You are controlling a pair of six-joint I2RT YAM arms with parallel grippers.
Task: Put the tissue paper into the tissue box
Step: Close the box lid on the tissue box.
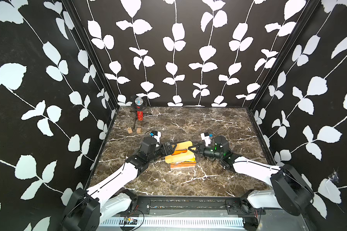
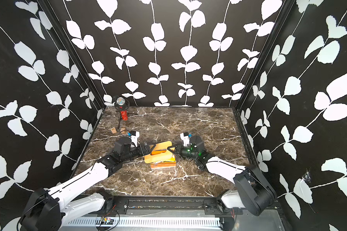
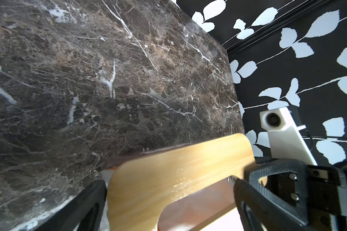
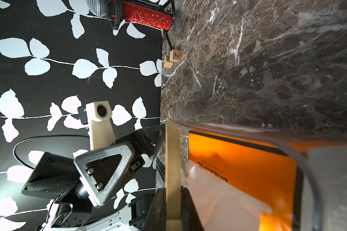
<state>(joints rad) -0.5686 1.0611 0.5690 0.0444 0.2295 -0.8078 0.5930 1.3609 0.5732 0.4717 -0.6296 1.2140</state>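
The worktop [image 1: 188, 124] lies open at the back, right and front, with wide room to pass. In the middle, the tilted lid [image 1: 183, 144] roofs the tissue box [image 1: 181, 167], with the left claw [image 1: 173, 148] and right claw [image 1: 192, 150] close on either side. A microphone stand [image 1: 138, 101] and wooden cubes [image 1: 130, 131] crowd the far left corner.

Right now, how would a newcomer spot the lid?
Go to the middle of the marble table. The lid is the light wooden slab with an oval slot, tilted over the clear tissue box, one end clamped by the right gripper. Everything beside it is orange, clear or black; only it is wood.
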